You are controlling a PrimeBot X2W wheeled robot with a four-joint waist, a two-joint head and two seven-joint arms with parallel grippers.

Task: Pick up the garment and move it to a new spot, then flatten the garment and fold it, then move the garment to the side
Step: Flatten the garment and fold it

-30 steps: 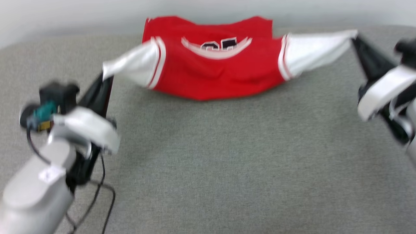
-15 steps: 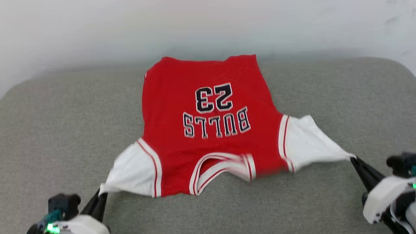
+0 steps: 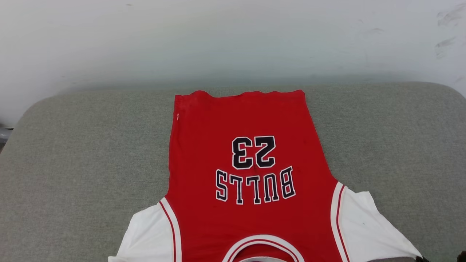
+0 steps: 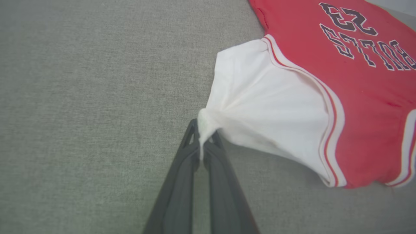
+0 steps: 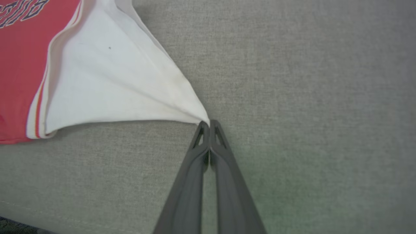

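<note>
Garment, 1 red jersey, lies flat and print-up on the grey padded surface in the head view. Its hem points to 12 o'clock, near the surface's far edge below the pale wall, and its collar sits at 6 o'clock, cut by the frame's bottom. The 1 black "BULLS 23" print reads upside down. Its 2 white sleeves spread toward 7 and 5 o'clock. Bare surface stretches wide at 9 and 3 o'clock, out to rounded corners at 10 and 2 o'clock. In the left wrist view, the left gripper has its 2 dark fingers pinched together on the corner of 1 sleeve, the cloth bunched at the tips. The red body runs off toward 2 o'clock, and open surface lies from 7 round to 12 o'clock. In the right wrist view, the right gripper is clamped on the pointed tip of the other sleeve, which fans out taut toward 10 o'clock. Bare surface lies from 12 round to 5 o'clock, and a seamed edge shows at 7 o'clock.
</note>
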